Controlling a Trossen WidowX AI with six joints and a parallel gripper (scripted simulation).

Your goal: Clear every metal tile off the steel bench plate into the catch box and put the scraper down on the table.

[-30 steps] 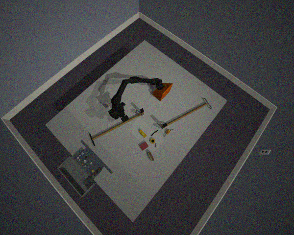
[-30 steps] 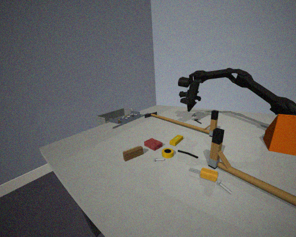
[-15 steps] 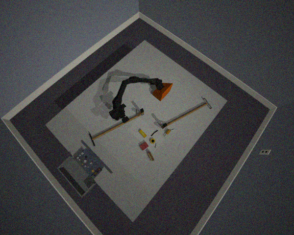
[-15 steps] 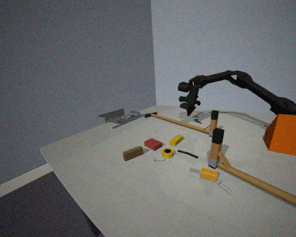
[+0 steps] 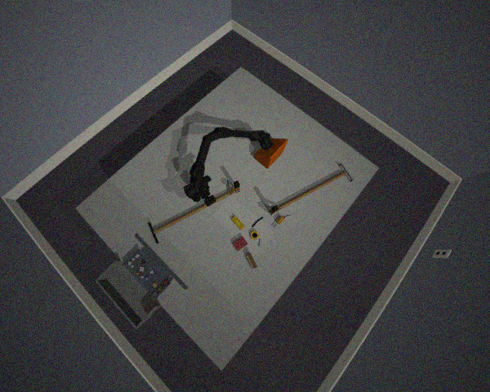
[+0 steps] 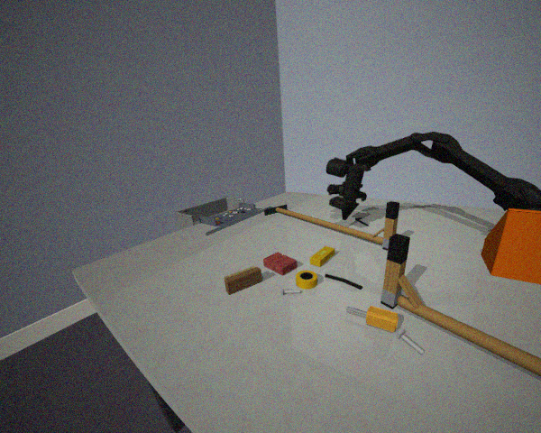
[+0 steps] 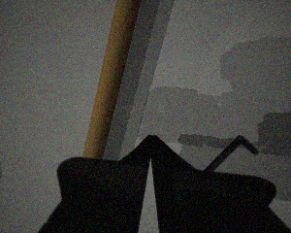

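Observation:
My gripper (image 6: 345, 216) (image 7: 151, 139) is shut and empty, above the table beside the long scraper. The scraper's wooden handle (image 5: 181, 218) (image 6: 326, 225) (image 7: 112, 73) lies on the table, left of the fingertips in the wrist view. Its dark blade (image 5: 153, 233) (image 6: 275, 210) is near the steel plate, and its upright grip post (image 5: 237, 186) (image 6: 389, 225) is at the other end. The steel plate (image 5: 155, 260) carries several small pale tiles (image 5: 141, 269) and a few orange-brown pieces (image 5: 154, 285). The catch box (image 5: 118, 276) (image 6: 203, 207) adjoins its far end; its inside is dim.
A second long-handled tool (image 5: 309, 190) (image 6: 475, 333) lies farther off. Between are a yellow block (image 5: 237, 221) (image 6: 322, 256), red block (image 5: 239, 242) (image 6: 279, 262), brown block (image 5: 250, 257) (image 6: 242, 280) and tape roll (image 5: 254, 234) (image 6: 307, 280). An orange wedge (image 5: 270, 153) (image 6: 522, 246) stands by the arm base. A bent black rod (image 7: 225, 152) lies near my gripper.

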